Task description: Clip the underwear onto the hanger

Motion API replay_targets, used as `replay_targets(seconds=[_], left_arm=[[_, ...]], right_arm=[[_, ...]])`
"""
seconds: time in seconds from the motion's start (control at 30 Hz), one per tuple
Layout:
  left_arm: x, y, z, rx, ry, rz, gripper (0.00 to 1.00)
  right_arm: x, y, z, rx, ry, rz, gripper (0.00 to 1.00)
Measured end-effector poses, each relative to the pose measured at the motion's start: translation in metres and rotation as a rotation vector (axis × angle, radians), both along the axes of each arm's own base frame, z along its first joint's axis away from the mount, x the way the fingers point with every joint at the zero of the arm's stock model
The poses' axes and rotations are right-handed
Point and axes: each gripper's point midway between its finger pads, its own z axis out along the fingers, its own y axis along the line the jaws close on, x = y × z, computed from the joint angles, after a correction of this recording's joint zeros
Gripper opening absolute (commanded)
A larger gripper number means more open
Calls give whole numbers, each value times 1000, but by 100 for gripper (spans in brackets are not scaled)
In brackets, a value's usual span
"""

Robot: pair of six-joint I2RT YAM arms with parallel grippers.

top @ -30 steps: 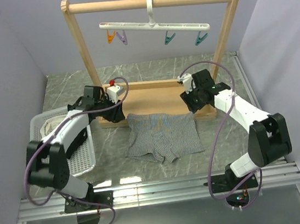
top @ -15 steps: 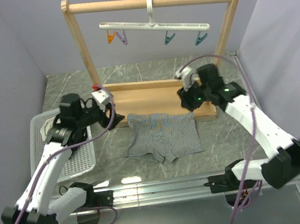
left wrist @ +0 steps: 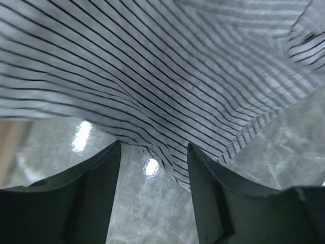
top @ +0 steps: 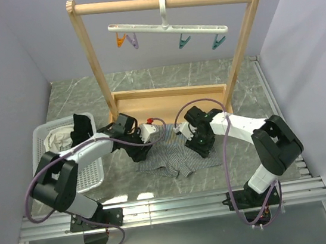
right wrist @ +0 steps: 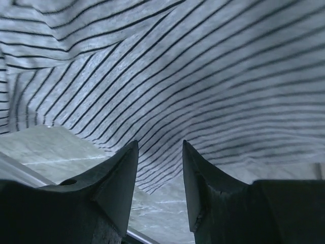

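Observation:
The grey striped underwear (top: 175, 156) lies flat on the marble table in front of the wooden frame. My left gripper (top: 141, 151) is down at its left edge and my right gripper (top: 201, 146) at its right side. In the left wrist view my left gripper (left wrist: 154, 148) is open, with the cloth's edge (left wrist: 152, 66) dipping between the fingertips. In the right wrist view my right gripper (right wrist: 159, 146) is open, with the cloth (right wrist: 177, 66) reaching between the tips. The white hanger (top: 169, 28) with coloured clips hangs from the frame's top bar, far above both grippers.
The big wooden frame (top: 91, 53) stands behind the underwear, with its base tray (top: 166, 99) just beyond the grippers. A white basket (top: 38, 141) holding whitish cloth (top: 57, 138) sits at the left. A metal rail (top: 174, 205) runs along the near edge.
Both arms swung from the frame's base down and inward onto the underwear. The left gripper now sits at its left edge, the right at its right side. The cloth looks slightly bunched.

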Motion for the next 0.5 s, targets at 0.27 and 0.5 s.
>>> replay_targets(seconds=[0.27,0.5], left_arm=[[-8,7,-29,117,25,-63,51],[-27,19,-29,156,37,-110,50]], right_arm=[[-16,-7,-18,-71,35,60,47],[-26,-6,-19,-90,42,131,45]])
